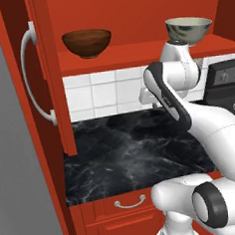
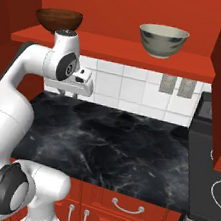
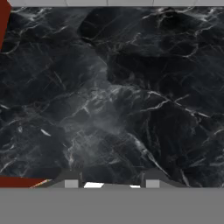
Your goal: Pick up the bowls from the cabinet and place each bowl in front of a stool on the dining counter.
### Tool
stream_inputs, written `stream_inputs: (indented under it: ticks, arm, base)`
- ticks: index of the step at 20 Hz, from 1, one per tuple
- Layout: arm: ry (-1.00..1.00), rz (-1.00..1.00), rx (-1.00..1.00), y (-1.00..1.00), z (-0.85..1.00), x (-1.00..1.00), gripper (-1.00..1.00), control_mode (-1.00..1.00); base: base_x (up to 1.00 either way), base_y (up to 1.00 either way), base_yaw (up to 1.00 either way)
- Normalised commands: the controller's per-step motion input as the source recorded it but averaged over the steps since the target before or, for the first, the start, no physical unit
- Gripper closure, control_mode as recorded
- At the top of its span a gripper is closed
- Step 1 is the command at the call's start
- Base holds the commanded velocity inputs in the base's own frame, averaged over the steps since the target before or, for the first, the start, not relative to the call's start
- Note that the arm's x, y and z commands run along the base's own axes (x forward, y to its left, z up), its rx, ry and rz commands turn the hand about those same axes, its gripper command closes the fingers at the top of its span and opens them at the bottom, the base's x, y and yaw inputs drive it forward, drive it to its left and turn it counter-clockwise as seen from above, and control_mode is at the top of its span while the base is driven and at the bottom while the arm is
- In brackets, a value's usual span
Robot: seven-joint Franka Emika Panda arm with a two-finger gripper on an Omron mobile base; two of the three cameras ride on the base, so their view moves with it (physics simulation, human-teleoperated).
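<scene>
Two finger tips of the gripper (image 3: pixel 109 183) rise at the bottom of the hand view, standing apart with bare black marble worktop (image 3: pixel 113 96) showing between them and nothing held. The hand points down at that worktop and hangs above it, in front of the white tiled wall (image 2: pixel 130 93). Nearest the base, below the worktop's front edge, runs a red drawer (image 1: pixel 127 203) with a small curved handle.

Higher and farther back, both bowls sit upright on the red shelf (image 2: pixel 117 50) of the open cabinet (image 1: pixel 16 72), well above the gripper. In the right base view the reddish-brown bowl (image 2: pixel 58 19) stands almost straight over the hand, partly behind the arm's wrist; the cream bowl (image 2: pixel 162 40) with dark markings sits along the shelf to the right, well apart from it. The cabinet door (image 1: pixel 54 79) with its long white handle (image 1: pixel 34 76) stands swung open on the left. A stove (image 1: pixel 226 88) adjoins the worktop on the right.
</scene>
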Motion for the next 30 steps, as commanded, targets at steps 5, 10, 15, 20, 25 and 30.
stream_inputs:
  ticks: [5, 10, 15, 20, 25, 30]
  arm:
    - [0.0, -0.01, 0.0, -0.01, 0.0, -0.1, -1.0, -1.0]
    - [-0.02, -0.21, 0.01, -0.33, 0.25, -0.26, -1.0, -1.0]
    - [-0.17, -0.4, 0.13, -0.64, 0.49, -0.24, -1.0, -1.0]
    - [-0.24, -0.51, 0.21, -0.48, 0.58, -0.37, -1.0, -1.0]
    - [-0.21, -0.57, 0.26, -0.26, 0.5, -0.32, -1.0, -1.0]
    - [-0.16, -0.54, 0.34, -0.46, 0.32, -0.2, -1.0, -1.0]
  base:
    - [0.0, 0.0, 0.0]
    - [0.0, 0.0, 0.0]
    - [0.0, 0.0, 0.0]
    - [0.0, 0.0, 0.0]
    - [0.0, 0.0, 0.0]
    - [0.0, 0.0, 0.0]
